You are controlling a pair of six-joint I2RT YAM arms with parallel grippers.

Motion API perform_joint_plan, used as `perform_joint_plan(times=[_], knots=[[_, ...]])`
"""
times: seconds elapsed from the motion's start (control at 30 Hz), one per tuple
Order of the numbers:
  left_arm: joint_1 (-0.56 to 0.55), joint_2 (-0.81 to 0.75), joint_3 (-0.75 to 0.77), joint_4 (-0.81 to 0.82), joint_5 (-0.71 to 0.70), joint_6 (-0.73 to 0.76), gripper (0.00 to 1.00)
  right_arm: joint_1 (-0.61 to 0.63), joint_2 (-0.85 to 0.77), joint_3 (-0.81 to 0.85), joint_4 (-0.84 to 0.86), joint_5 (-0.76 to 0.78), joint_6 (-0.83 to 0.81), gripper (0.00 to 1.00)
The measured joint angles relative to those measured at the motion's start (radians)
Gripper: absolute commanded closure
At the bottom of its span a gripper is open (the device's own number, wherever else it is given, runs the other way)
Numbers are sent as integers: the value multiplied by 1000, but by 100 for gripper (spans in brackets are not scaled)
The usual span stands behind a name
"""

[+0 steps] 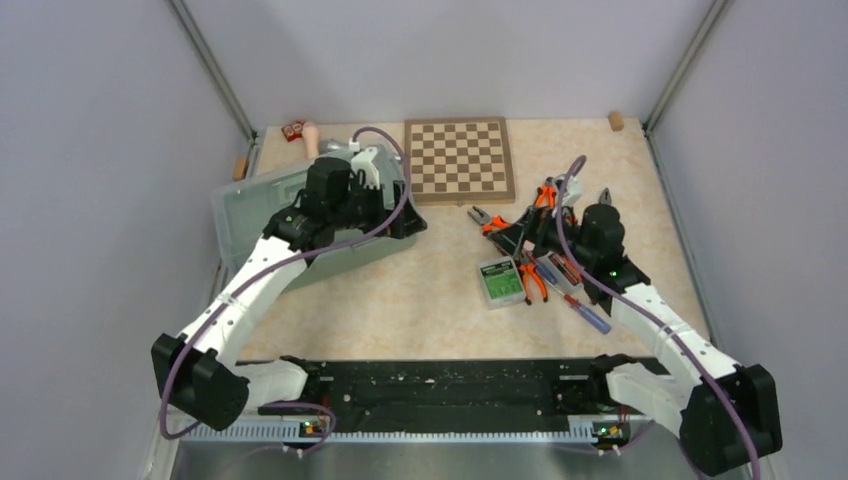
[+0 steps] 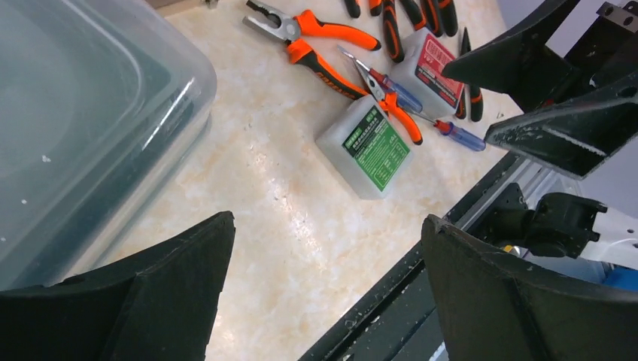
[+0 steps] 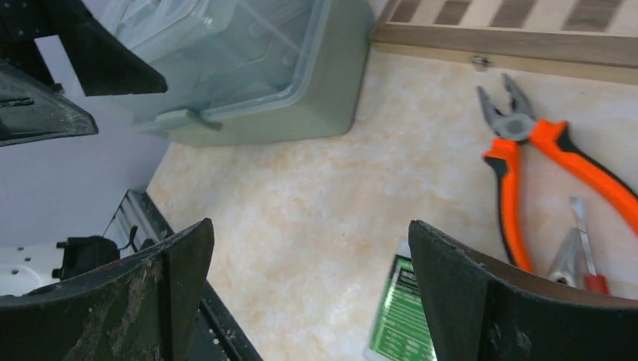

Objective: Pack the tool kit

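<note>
Both of your tools stand spread wide and hold nothing. In the overhead view the sage-green toolbox (image 1: 243,208) sits at centre left of the beige worktop (image 1: 430,310). Its translucent lid (image 2: 75,98) is on top, and the left arm (image 1: 260,275) reaches across it. The left tool (image 2: 327,301) hangs over bare worktop just beside the toolbox's right edge.

A brown-and-cream chessboard (image 1: 460,158) lies at top centre.

The loose pieces of the kit lie in a cluster at centre right, well apart from the toolbox. Orange-handled pliers (image 1: 493,221) lie at the cluster's upper left and a small green case (image 1: 500,281) at its lower left. A red-labelled case (image 2: 432,64) sits just to the right of the green one, and a blue-handled screwdriver (image 1: 592,315) lies at lower right. More orange-handled pieces lie among them, partly hidden by the right arm (image 1: 660,310).

The right tool (image 3: 308,301) hovers over this cluster. In its own camera the pliers lie at the right. The green case shows at the bottom edge beside one of the fingers (image 3: 496,301), and the toolbox fills the upper left.
</note>
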Motion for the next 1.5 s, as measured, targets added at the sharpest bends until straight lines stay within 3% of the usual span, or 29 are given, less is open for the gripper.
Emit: perform_joint_plan(times=[0.13, 0.23, 0.4, 0.53, 0.73, 1.0, 1.2, 1.5], knots=[[-30, 0, 14, -40, -60, -7, 2, 138, 89, 32, 54, 31, 13, 1], [19, -11, 64, -94, -172, 14, 2, 234, 178, 51, 127, 60, 36, 1], [268, -37, 158, -106, -307, 61, 2, 351, 332, 92, 238, 114, 72, 1], [468, 53, 273, -115, -338, 89, 2, 408, 433, 156, 300, 150, 83, 1], [592, 330, 484, -123, -246, 136, 2, 461, 539, 219, 382, 200, 85, 1], [663, 557, 612, -191, -51, 186, 2, 513, 632, 241, 412, 258, 86, 1], [665, 575, 591, -222, 27, 218, 4, 521, 711, 319, 440, 279, 98, 1], [667, 433, 415, -156, 108, 232, 8, 525, 795, 430, 444, 338, 130, 1]])
